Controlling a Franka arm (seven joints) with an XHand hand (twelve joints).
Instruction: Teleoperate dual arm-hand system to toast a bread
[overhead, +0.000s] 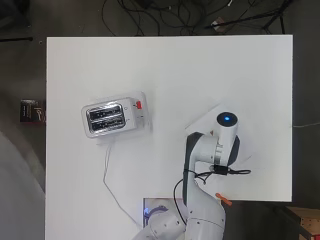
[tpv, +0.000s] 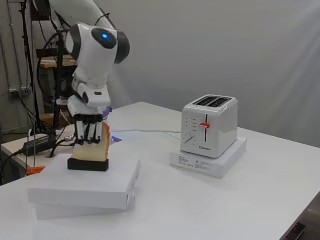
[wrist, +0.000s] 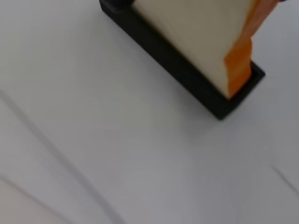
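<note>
The toaster (tpv: 209, 126) is white and has two slots on top and a red lever on its front face. It stands on a flat white box (tpv: 210, 160) on the white bench (tpv: 240, 205). A thin white cable (overhead: 107, 175) runs from the toaster across the bench.

Well apart from the toaster, on the arm's side, there is a stack of two flat white boxes (tpv: 85, 192). On top of this stack sits a small black holder (tpv: 88, 164), and the slice of bread (tpv: 95, 145) stands upright in it. The bread has a pale face and an orange crust along the edge.

The hand (tpv: 89, 127) points down over the bread, and its dark fingertips (tpv: 85, 131) lie along the side of the slice. If they really pinch the bread or only touch it, I cannot tell. In the overhead view the arm hides the hand and the bread.
</note>
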